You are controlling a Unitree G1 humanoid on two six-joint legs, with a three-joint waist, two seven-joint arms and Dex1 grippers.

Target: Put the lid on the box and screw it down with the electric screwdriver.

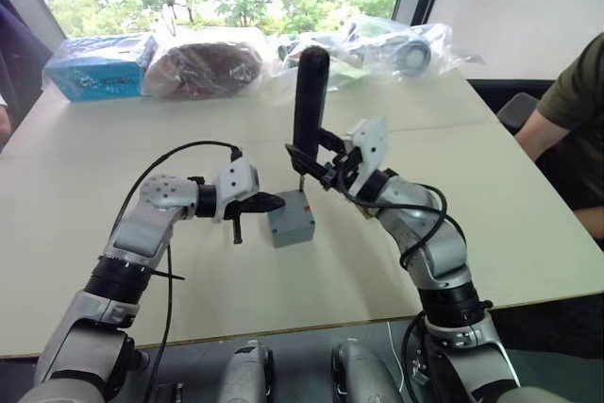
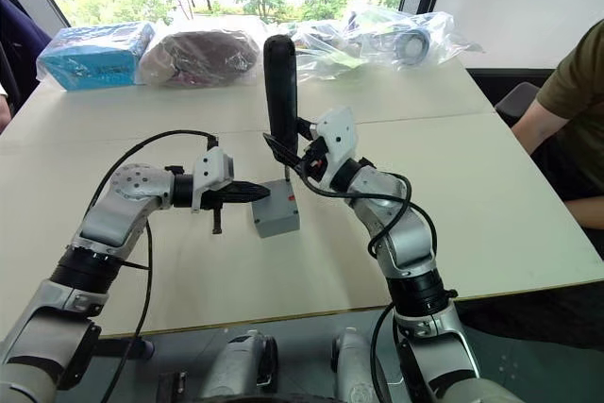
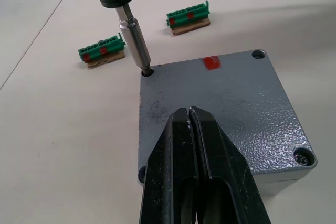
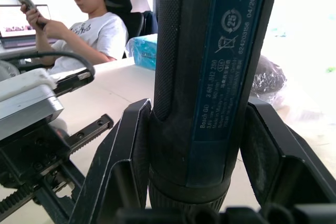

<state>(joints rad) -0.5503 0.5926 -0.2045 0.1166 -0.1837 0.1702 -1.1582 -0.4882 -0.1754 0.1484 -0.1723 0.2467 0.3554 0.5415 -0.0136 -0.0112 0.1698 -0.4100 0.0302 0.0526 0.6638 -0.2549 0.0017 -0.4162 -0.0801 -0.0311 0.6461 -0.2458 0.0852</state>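
Right tool [image 1: 316, 165] is pinching the electric screwdriver [image 1: 310, 106] around its lower barrel, holding it upright with the bit [image 3: 134, 40] sitting in a far-corner screw hole of the lid [image 3: 220, 114]. Left tool [image 3: 197, 145] is pressing down on the lid with its fingers pressed together, steadying the stack. Beneath the lid, the box [image 1: 292, 219] is sitting near the middle of the bench [image 1: 528, 224], well in from every edge, red mark [image 3: 211, 63] showing on top.

Slipping is the likely trouble, as I judge it: if the screwdriver is leaning off vertical, the bit could be camming out of the screw head and skating across the textured lid, or the torque could be twisting the box under the left tool (only downward pressure is holding it). A screw [image 3: 302, 156] is already seated in the corner diagonally opposite.

Two green connector blocks [image 3: 102, 55] are lying just to the right of the box. Plastic-wrapped bundles [image 1: 203, 63] and a blue carton [image 1: 99, 68] are lining the far edge, below a window full of trees. A person [image 1: 566, 120] is sitting at the bench's right side.
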